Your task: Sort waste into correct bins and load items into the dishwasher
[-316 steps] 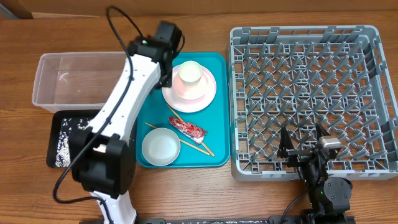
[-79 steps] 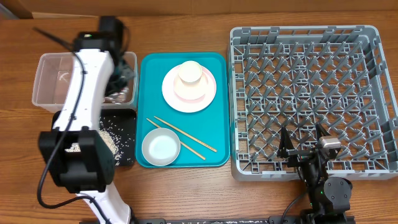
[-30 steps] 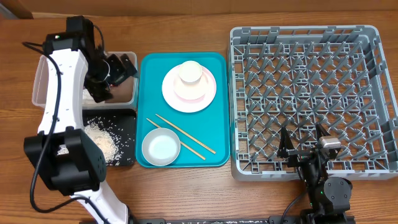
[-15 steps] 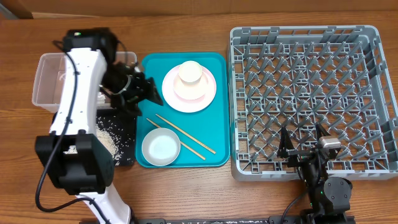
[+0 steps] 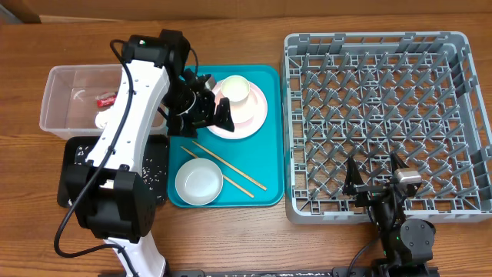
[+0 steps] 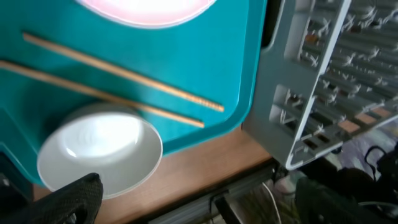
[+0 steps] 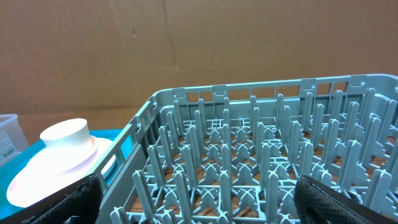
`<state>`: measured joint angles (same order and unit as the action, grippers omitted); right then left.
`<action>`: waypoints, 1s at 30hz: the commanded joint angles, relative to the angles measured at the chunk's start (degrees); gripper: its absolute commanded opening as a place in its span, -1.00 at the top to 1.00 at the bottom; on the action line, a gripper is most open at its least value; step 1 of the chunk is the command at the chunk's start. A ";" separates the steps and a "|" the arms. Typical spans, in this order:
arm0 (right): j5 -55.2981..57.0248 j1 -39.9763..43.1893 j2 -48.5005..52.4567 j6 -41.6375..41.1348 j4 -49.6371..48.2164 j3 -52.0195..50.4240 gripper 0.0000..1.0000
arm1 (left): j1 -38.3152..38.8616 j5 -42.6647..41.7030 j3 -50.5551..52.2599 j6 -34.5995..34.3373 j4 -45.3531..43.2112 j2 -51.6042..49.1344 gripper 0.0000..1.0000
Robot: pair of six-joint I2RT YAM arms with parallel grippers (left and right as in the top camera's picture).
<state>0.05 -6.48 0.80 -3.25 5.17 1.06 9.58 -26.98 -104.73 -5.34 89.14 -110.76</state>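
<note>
My left gripper (image 5: 211, 108) hangs open and empty over the teal tray (image 5: 265, 77), at the left edge of the white plate (image 5: 250, 119) that carries the small white cup (image 5: 234, 90). A white bowl (image 5: 198, 181) and the chopsticks (image 5: 227, 167) lie on the tray's front half. In the left wrist view the bowl (image 6: 99, 152) and chopsticks (image 6: 118, 87) show beyond my gripper (image 6: 202, 205). The clear tub (image 5: 65, 81) holds the red wrapper (image 5: 106, 98) and the napkin (image 5: 102, 120). Rice lies on the black tray (image 5: 71, 146). My right gripper (image 5: 374, 183) rests open at the grey rack's (image 5: 384, 115) front edge.
The rack (image 7: 249, 155) fills the right wrist view, between that gripper's (image 7: 208, 202) wide-set fingers, with the cup (image 7: 65, 137) and plate beyond its left wall. My left arm's white link (image 5: 127, 131) crosses over the tub and black tray. Bare wooden table (image 5: 254, 238) lies along the front.
My left arm has swung right, out of the clear tub and over the teal tray to the plate. The right arm has not moved.
</note>
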 commanded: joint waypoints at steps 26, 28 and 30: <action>-0.96 -0.33 -0.57 -0.48 -0.39 -0.61 -1.00 | 0.20 0.59 -0.98 1.51 -10.56 1.29 -1.00; -5.05 -0.33 -0.57 -1.73 -0.81 -0.61 -1.00 | 0.20 0.57 -0.96 1.53 -10.56 1.29 -1.00; -10.75 -0.33 -0.57 -4.72 -2.03 -0.61 -1.00 | 0.20 0.59 -0.96 1.53 -10.56 1.29 -1.00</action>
<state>-2.98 -6.48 0.80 -4.34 4.64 1.06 9.58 -26.55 -104.73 -5.34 78.59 -110.74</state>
